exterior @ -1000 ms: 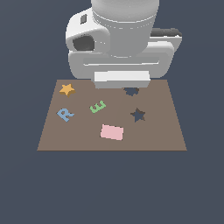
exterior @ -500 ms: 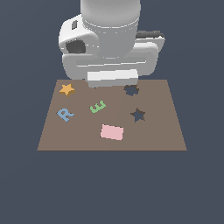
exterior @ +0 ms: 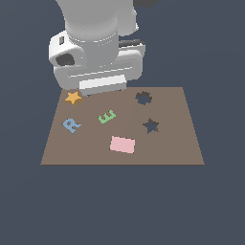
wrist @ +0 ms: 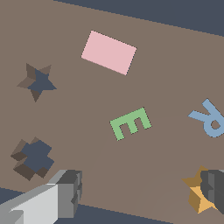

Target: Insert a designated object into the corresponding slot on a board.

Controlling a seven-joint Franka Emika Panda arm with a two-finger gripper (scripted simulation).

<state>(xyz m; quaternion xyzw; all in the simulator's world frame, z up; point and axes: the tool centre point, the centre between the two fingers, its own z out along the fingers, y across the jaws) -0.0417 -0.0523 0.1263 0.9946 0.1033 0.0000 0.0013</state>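
The orange star lies flat at the board's far corner on the exterior view's left. The brown board has the dark star-shaped slot towards its right side. The arm's white hand hangs over the far edge, just right of the star, and hides the fingers in the exterior view. In the wrist view my gripper is open with nothing between its fingers. One dark fingertip overlaps the star. The other fingertip sits apart, near the flower cutout. The slot is empty.
A blue R, a green E and a pink rectangle lie on the board. A dark scalloped flower-like cutout sits behind the star slot. Dark floor surrounds the board on all sides.
The arm's hand has shifted toward the exterior view's left, from over the board's far middle to beside the orange star. The pieces on the board have not moved.
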